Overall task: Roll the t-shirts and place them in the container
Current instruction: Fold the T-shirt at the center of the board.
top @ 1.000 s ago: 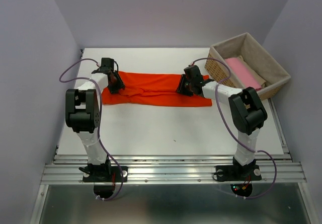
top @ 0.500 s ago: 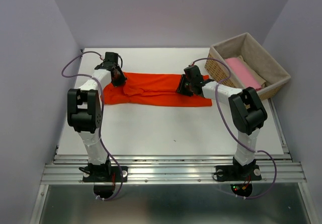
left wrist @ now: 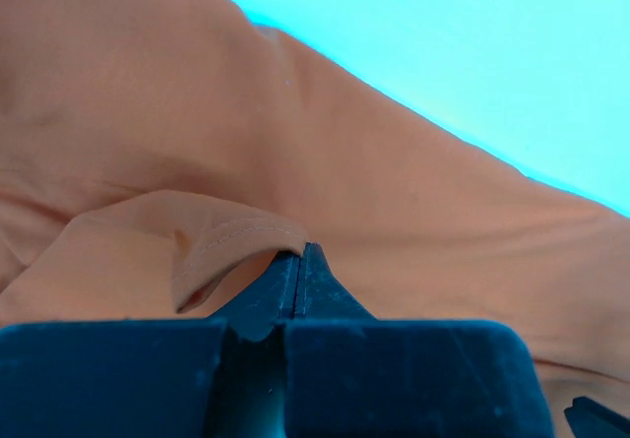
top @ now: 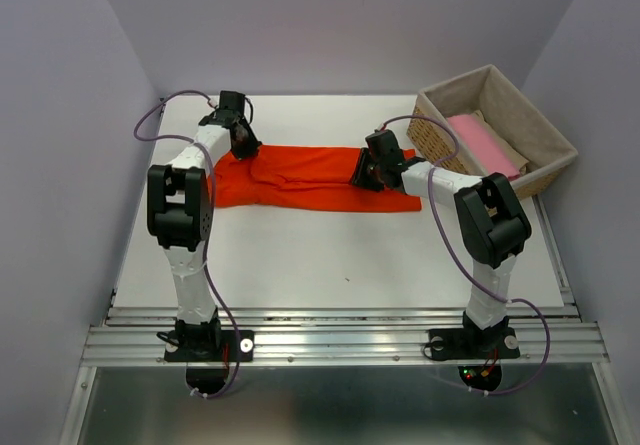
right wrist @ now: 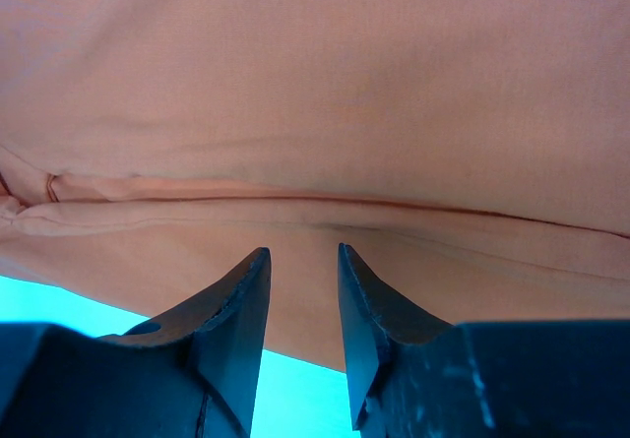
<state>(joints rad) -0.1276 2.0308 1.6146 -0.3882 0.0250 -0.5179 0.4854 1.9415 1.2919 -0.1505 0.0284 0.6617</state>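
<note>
The left gripper (top: 243, 146) pinches the orange-red t-shirt's (top: 305, 180) hem at its far left corner, the right gripper (top: 366, 176) spread over its right end, broad white tabletop (top: 330, 260) in front.

orange t-shirt (top: 310, 180): 1 | pink t-shirt (top: 485, 143): 1 | basket (top: 532, 111): 1 | arms (top: 178, 210) (top: 492, 223): 2

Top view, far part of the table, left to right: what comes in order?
left gripper → right gripper → wicker basket holding a pink t-shirt; the orange-red t-shirt spans under both grippers.
</note>
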